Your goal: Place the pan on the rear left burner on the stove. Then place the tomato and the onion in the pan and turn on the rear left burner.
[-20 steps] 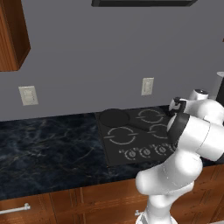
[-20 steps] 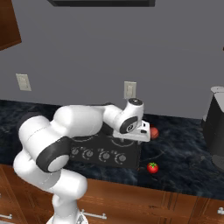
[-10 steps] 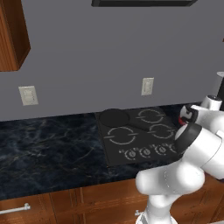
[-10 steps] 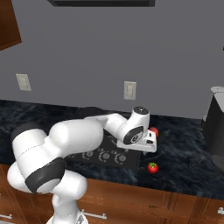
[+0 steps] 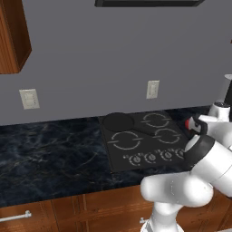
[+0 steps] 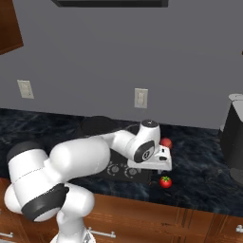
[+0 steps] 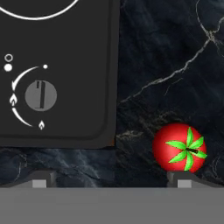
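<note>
The black pan (image 5: 118, 121) sits on the stove (image 5: 136, 152) at its rear left burner, whose ring is hidden under it; the pan (image 6: 97, 124) is empty. The bright red tomato (image 6: 165, 182) lies on the dark counter by the stove's front right corner. In the hand view the tomato (image 7: 180, 147) lies just beyond my right fingertip (image 7: 183, 181). The pinkish onion (image 6: 165, 143) rests farther back, right of the stove. My gripper (image 7: 112, 183) is open and empty. It hangs over the stove's front right corner, with the hand (image 6: 159, 163) between onion and tomato.
Several round knobs (image 5: 149, 157) line the stove's front edge; the rightmost knob (image 7: 40, 95) lies just left of my hand. A dark appliance (image 6: 235, 142) stands at the far right of the counter. Wall outlets (image 6: 140, 98) sit behind the stove.
The arm has swung right and forward, from above the stove's right rear near the onion to the front right corner beside the tomato. The gripper stayed open.
</note>
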